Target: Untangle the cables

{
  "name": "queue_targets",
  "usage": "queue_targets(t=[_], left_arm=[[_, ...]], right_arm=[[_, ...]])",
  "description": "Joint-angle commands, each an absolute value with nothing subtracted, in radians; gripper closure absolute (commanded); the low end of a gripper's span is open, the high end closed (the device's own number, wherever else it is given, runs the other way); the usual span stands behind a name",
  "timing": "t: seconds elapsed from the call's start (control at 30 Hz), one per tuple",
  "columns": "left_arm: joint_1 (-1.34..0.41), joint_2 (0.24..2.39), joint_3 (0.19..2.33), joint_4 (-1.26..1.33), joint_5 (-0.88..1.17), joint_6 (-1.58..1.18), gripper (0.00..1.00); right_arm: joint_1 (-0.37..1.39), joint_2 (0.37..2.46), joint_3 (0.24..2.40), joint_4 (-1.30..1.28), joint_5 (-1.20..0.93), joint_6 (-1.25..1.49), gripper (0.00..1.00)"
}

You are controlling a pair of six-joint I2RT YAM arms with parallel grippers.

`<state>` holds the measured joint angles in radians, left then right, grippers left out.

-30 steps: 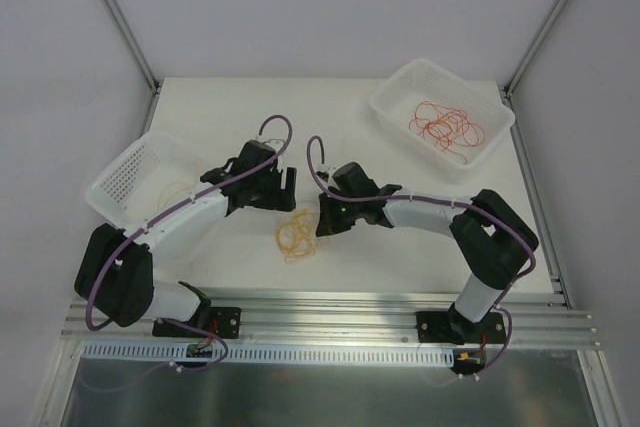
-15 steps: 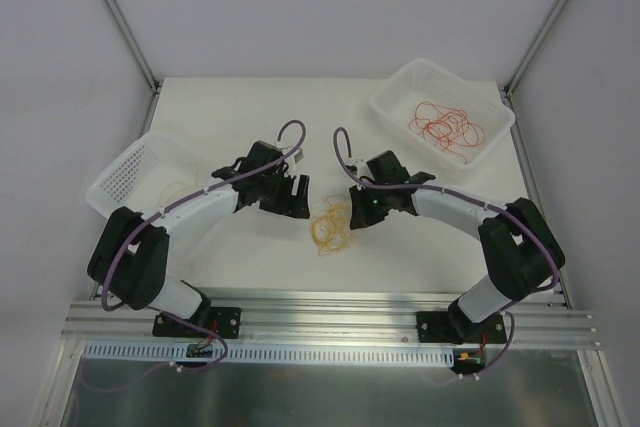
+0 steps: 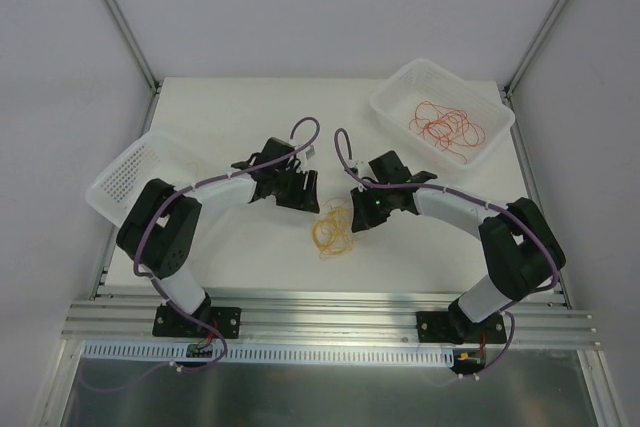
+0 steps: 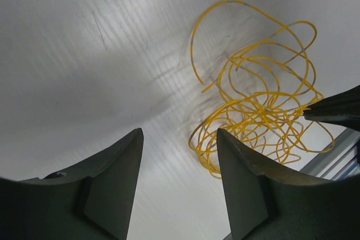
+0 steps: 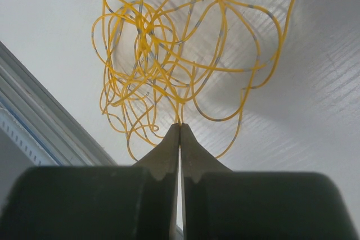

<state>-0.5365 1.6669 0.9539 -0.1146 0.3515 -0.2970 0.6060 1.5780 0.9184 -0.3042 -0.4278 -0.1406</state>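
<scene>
The yellow cables [image 5: 143,42] pinched at the right tool [image 5: 179,128] are thin, smooth strands with a slight sheen and dull greyish patches. Beneath both tools the surface [image 4: 84,54] looks like white, matt, finely ribbed plastic sheet. The left tool [image 4: 179,139] has dark, matt, smooth plastic fingers, as does the right.

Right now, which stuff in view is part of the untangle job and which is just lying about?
In the job:
- yellow cable tangle, on the table between the arms
- right gripper, shut on one of its strands
- left gripper, open, just beside the tangle

Lying about for now:
- red cables, loose in the right basket
- left basket, untouched
</scene>
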Motion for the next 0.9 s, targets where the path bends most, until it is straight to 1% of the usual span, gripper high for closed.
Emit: queue_targets(t=[0.0,0.07,0.13,0.17,0.27,0.3,0.33,0.47,0.57,0.7,0.73,0.87], left_arm=[[-0.545,1.699,1.012,-0.057,0.406,-0.308,0.46],[-0.549,1.715,1.022,-0.055,0.423,-0.318,0.53],[-0.555,1.732,1.028,-0.054,0.437,-0.324,0.58],[-0.558,1.735,1.028,-0.052,0.442,-0.324,0.67],[-0.577,1.738,1.020,-0.051,0.448,-0.327,0.82],[-0.577,1.730,1.011,-0.052,0.451,-0.336,0.93],[-0.577,1.723,1.003,-0.052,0.459,-0.342,0.99],[-0.574,1.626,0.954,-0.064,0.410,-0.359,1.00],[-0.557,1.502,0.943,-0.129,0.310,-0.353,1.00],[-0.525,1.323,0.989,-0.218,0.183,-0.321,1.00],[-0.519,1.300,1.000,-0.233,0.129,-0.316,1.00],[-0.488,1.206,1.063,-0.323,0.048,-0.296,1.00]], right_arm=[[0.601,1.557,0.942,-0.318,-0.459,-0.164,0.99],[0.603,1.560,0.946,-0.318,-0.460,-0.160,0.99],[0.603,1.562,0.948,-0.318,-0.457,-0.155,0.99],[0.601,1.562,0.948,-0.316,-0.456,-0.153,0.99],[0.600,1.559,0.945,-0.318,-0.449,-0.152,0.99],[0.595,1.551,0.943,-0.318,-0.445,-0.150,0.99],[0.592,1.549,0.940,-0.318,-0.437,-0.150,0.99],[0.563,1.523,0.928,-0.339,-0.387,-0.129,0.99],[0.520,1.490,0.914,-0.373,-0.324,-0.100,0.99],[0.437,1.434,0.893,-0.419,-0.255,-0.043,0.99],[0.422,1.428,0.891,-0.448,-0.220,-0.037,0.99],[0.336,1.375,0.897,-0.520,-0.161,-0.008,0.99]])
